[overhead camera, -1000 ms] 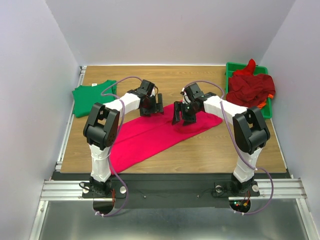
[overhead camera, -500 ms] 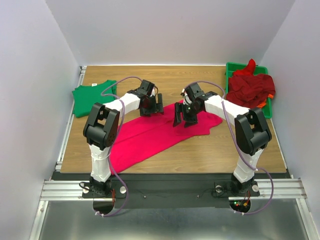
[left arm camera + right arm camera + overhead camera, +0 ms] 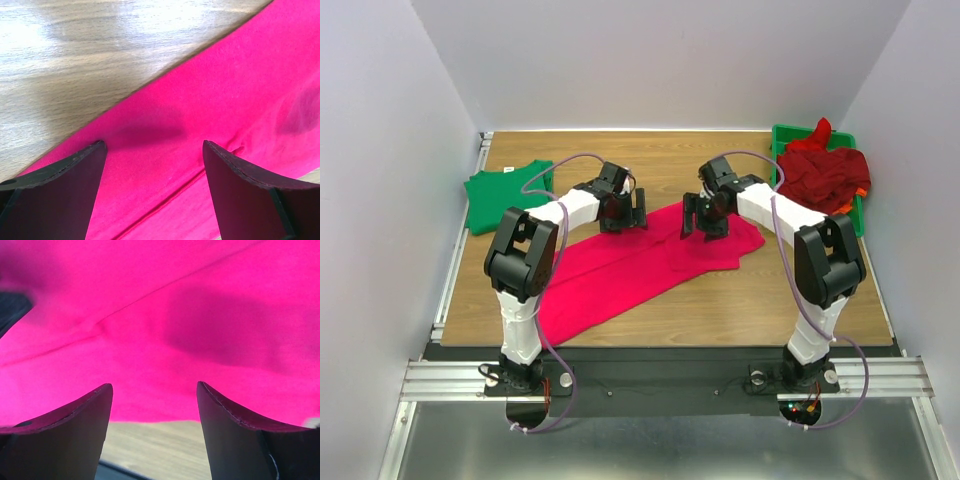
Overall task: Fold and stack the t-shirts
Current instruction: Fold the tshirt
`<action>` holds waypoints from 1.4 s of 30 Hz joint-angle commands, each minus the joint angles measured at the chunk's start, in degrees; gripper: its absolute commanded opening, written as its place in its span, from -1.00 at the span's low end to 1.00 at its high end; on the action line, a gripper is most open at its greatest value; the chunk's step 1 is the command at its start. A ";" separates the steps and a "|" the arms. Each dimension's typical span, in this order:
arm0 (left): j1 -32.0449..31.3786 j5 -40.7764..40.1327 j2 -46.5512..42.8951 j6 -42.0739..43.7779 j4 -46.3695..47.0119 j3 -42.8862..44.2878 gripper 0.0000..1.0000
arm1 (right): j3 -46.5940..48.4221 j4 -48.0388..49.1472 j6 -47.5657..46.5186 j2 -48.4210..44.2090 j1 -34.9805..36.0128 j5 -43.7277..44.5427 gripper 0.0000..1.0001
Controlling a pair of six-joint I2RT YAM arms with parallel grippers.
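Just over pink t-shirt (image 3: 620, 270) edges, left hand (image 3: 637, 208), right hand (image 3: 703, 215) gape.

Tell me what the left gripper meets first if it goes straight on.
The left gripper would probably meet the pink-red t-shirt first; it fills the view straight ahead, though depth is unclear.

Left gripper (image 3: 154, 146), right gripper (image 3: 154, 386) seemingly spread
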 commanded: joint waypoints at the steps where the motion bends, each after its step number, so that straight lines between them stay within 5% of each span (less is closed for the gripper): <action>1: -0.17 -0.53 -1.61 2.07 -1.76 -2.30 0.80 | 1.75 -0.22 0.65 1.75 -3.03 5.98 0.47; 21: -0.17 -0.79 0.23 3.40 -3.86 -3.28 0.80 | 14.40 0.05 -1.99 20.20 -9.28 14.51 0.47; 30: -0.17 5.43 0.05 1.02 -8.52 1.04 0.80 | 32.57 -0.04 -2.25 32.85 -11.65 13.11 0.50; 39: -0.61 17.31 -1.43 3.74 -3.08 -1.07 0.80 | 51.66 -0.13 0.03 44.02 -11.74 6.35 0.57; 42: -0.79 15.83 -3.62 4.18 -2.02 0.50 0.80 | 58.77 -0.04 0.47 45.26 -11.74 4.68 0.58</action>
